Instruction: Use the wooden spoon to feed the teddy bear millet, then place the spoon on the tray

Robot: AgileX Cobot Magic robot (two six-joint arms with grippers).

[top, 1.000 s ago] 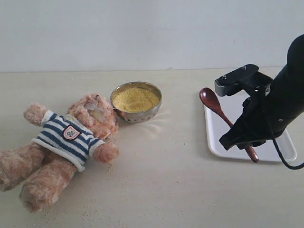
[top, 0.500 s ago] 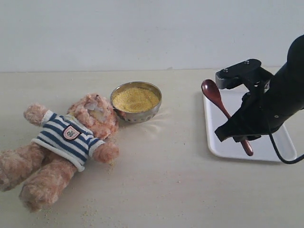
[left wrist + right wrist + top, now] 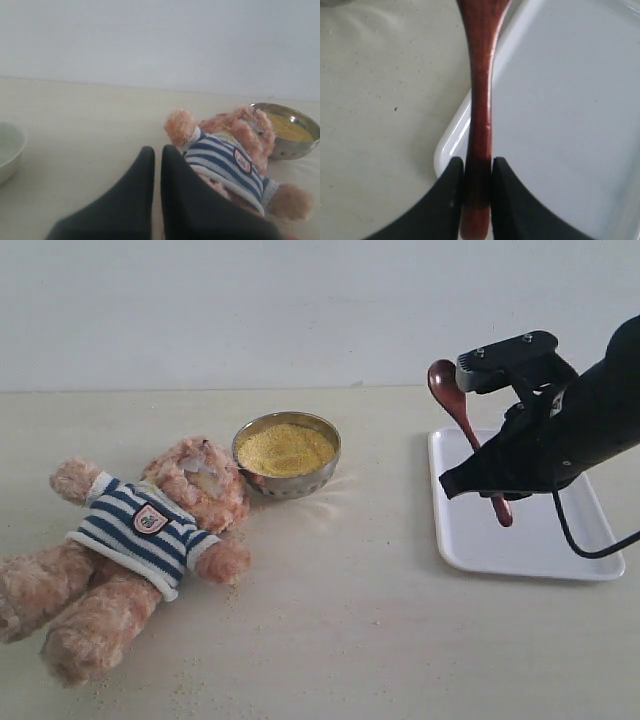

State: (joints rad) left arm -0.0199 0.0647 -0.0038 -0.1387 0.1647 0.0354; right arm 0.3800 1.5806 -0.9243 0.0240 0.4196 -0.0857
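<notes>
Scooping is the step I am heading into: my right tool (image 3: 478, 169) is clamping the handle of the wooden spoon (image 3: 461, 423), holding it tilted above the left edge of the tray (image 3: 520, 555), oval end up. Next I am needing a swing left to dip into the millet (image 3: 285, 448), then on to the teddy bear (image 3: 150, 525) lying at the left. My left tool (image 3: 157, 155) is sitting pressed together beside the bear.

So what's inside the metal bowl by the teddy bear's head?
The metal bowl holds yellow millet, filling it almost to the rim. The grains cover the bowl's floor completely, so whether anything lies beneath them cannot be seen.
</notes>
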